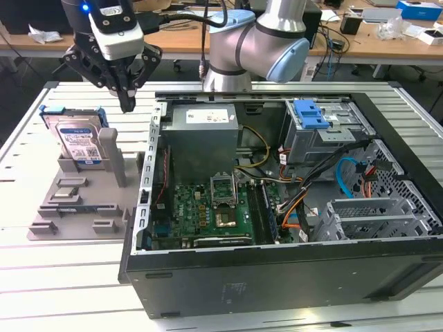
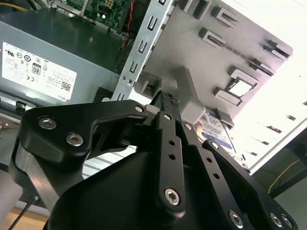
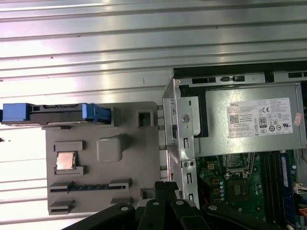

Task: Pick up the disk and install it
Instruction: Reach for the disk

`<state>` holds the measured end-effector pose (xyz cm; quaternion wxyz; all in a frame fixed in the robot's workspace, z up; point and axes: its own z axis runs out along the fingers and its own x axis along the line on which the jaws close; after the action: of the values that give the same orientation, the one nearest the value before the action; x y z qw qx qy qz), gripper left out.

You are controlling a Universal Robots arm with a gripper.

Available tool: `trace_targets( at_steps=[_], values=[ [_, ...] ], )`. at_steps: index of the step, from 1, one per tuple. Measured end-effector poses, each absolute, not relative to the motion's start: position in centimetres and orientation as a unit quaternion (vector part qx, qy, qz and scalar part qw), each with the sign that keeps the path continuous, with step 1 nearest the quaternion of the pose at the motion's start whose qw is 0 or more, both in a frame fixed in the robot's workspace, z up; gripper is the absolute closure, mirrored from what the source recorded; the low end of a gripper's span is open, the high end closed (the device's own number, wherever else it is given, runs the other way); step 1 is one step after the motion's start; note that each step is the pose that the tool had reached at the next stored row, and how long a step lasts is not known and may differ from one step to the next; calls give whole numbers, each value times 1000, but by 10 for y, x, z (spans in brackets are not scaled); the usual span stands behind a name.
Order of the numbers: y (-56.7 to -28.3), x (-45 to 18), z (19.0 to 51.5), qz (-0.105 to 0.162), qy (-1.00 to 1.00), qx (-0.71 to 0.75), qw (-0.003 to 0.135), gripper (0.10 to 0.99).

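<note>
Above the grey fixture tray [image 1: 83,207], beside the computer case [image 1: 277,277], the gripper [image 1: 127,102] hovers with fingers closed, empty. The disk [image 1: 79,142] stands upright in its tray slot, neither picked up nor installed.

A slatted aluminium table [image 1: 69,277] carries a black metal computer tower case [image 1: 277,283] lying open on its side, with some of the table still showing in front of it in the exterior view. Inside are a grey metal power supply box with a white label [image 1: 204,131], a green motherboard [image 1: 201,207] just beside it, and a blue plastic latch piece [image 1: 309,114] atop a silver metal drive cage [image 1: 322,142]. Toward the table's edge at the exterior view's left lies a grey plastic fixture plate [image 1: 104,200] with moulded slots — a square silver processor chip [image 3: 65,161] sits in one.
</note>
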<state>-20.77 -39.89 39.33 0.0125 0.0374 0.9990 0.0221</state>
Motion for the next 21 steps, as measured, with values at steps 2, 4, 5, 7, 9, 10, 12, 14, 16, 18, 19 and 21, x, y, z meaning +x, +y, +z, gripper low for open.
trace_targets(
  at_steps=[2,4,5,7,9,10,12,14,16,18,19,21],
  values=[
    [-399,-214,393,22,999,37,12,980],
    [-399,-218,393,22,999,37,13,980],
    [-399,-220,393,22,999,37,13,980],
    [-399,-224,393,22,999,37,12,980],
    [-399,-229,393,22,999,37,12,980],
    [-399,-235,393,22,999,37,12,980],
    [-399,-240,393,22,999,37,12,980],
    [-399,-245,393,22,999,37,13,980],
    [-399,-251,393,22,999,37,12,980],
    [-399,-262,392,22,999,37,12,980],
    [-399,-267,392,22,999,37,12,980],
    [-399,-273,392,22,999,37,13,980]
  ],
)
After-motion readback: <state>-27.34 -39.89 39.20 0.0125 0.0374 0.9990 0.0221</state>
